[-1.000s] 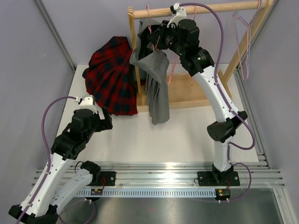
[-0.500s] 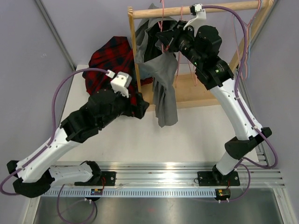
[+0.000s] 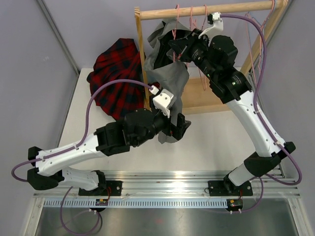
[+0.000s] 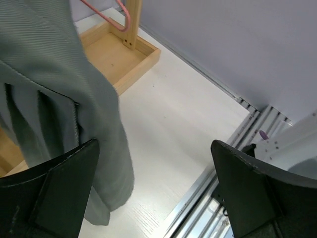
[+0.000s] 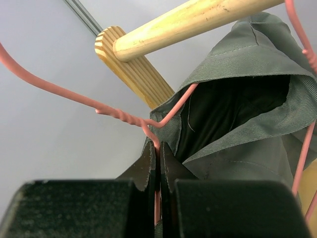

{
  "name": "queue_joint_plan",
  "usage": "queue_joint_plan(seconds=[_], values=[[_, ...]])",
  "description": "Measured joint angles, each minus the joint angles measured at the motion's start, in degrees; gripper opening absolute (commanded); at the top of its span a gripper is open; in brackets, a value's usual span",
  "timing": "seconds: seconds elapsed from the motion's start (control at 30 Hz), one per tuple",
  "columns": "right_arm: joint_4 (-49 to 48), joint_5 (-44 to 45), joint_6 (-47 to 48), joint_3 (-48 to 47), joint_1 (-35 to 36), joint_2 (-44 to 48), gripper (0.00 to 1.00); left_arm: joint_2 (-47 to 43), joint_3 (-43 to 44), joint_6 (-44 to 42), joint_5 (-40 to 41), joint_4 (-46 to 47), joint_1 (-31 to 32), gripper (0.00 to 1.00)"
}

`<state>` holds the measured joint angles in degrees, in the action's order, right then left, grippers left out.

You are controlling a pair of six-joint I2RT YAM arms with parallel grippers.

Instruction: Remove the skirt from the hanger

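While right fingers (image 5: 141, 173) clamp a pink hanger (image 5: 125, 117), left fingers (image 4: 54, 193) apart, white table (image 4: 173, 129), grey walls (image 4: 237, 39)

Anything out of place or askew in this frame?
Yes. The red-and-navy tartan pleated skirt lies heaped at the far left of the table, beside the wooden rack. The grey cloth garment hangs bunched and lopsided on the thin pink wire hanger, whose neck the right gripper pinches.

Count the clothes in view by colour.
Red tartan skirt: 1
Grey skirt: 1, on the pink hanger pinched in the right gripper
Total: 2
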<state>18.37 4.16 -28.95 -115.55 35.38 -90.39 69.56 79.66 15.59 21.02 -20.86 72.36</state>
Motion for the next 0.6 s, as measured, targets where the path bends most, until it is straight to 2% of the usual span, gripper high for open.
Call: queue_joint_plan(seconds=[0.27,0.33,0.47,0.5,0.6], values=[[0.42,0.85,-1.6,3.34,0.0,7.08,0.0,2.47,0.0,-1.25,12.98,0.96,2.89,0.97],[0.48,0.92,-1.99,3.5,0.0,8.31,0.0,2.47,0.0,-1.79,14.62,1.49,3.58,0.92],[0.92,0.94,-2.91,4.31,0.0,9.7,0.0,2.71,-0.17,-2.45,16.61,2.84,3.78,0.7],[0.87,0.94,-3.1,4.63,0.0,9.88,0.0,2.73,-0.39,-2.71,16.76,3.3,3.78,0.62],[0.76,0.96,-3.63,5.55,0.0,10.1,0.0,2.97,-0.92,-3.89,16.79,5.2,3.96,0.61]])
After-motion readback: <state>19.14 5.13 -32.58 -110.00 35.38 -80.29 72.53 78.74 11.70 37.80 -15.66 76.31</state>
